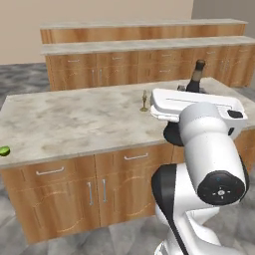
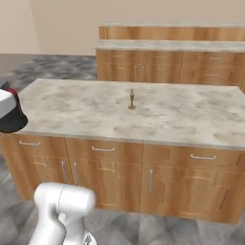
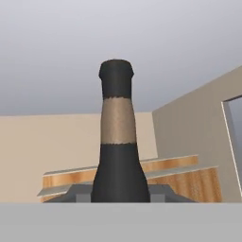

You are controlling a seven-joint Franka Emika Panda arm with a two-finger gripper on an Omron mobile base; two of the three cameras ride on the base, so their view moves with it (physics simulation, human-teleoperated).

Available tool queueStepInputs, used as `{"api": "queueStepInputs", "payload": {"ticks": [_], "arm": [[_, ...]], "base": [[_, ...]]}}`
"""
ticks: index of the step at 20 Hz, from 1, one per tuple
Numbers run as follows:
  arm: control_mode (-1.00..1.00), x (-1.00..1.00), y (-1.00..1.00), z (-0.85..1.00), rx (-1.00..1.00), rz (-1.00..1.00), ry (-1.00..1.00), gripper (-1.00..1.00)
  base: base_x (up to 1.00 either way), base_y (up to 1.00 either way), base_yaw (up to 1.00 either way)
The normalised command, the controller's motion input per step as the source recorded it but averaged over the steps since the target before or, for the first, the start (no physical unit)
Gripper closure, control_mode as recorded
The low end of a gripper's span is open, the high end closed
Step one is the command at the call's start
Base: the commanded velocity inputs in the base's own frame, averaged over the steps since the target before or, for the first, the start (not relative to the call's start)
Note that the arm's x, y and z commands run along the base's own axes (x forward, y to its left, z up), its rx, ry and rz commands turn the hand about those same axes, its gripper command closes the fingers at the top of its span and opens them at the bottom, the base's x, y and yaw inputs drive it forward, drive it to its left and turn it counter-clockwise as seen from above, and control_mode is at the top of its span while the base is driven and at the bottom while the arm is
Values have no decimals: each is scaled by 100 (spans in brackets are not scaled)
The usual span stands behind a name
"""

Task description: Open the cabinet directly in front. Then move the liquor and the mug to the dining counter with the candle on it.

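The end effector grips the liquor upright at centre frame, closed on its body, in front of the near edge of the marble surface, right of the candle.

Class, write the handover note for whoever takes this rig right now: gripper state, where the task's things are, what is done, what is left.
Gripper: shut on the liquor, bottle upright; in the left base view it is held in front of the dining counter.
Candle: stands on that marble top, apart from the bottle.
Green item: at the counter's left edge.
Done: bottle grasped.
Left: set it down near the candle and release, probably, then fetch the mug.
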Motion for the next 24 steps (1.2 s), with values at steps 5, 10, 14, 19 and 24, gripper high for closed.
{"api": "queueStepInputs", "payload": {"ticks": [5, 10, 14, 19, 24], "arm": [[100, 0, 0, 0, 0, 0, 0, 100], [100, 0, 0, 0, 0, 0, 0, 100], [-100, 0, 0, 0, 0, 0, 0, 100], [-100, 30, -10, -1, 0, 0, 2, 100], [-100, 58, -21, -7, 0, 0, 8, 100]], "base": [[95, -32, 0], [13, -46, 4], [0, 0, 0], [0, 0, 0], [0, 0, 0]]}}
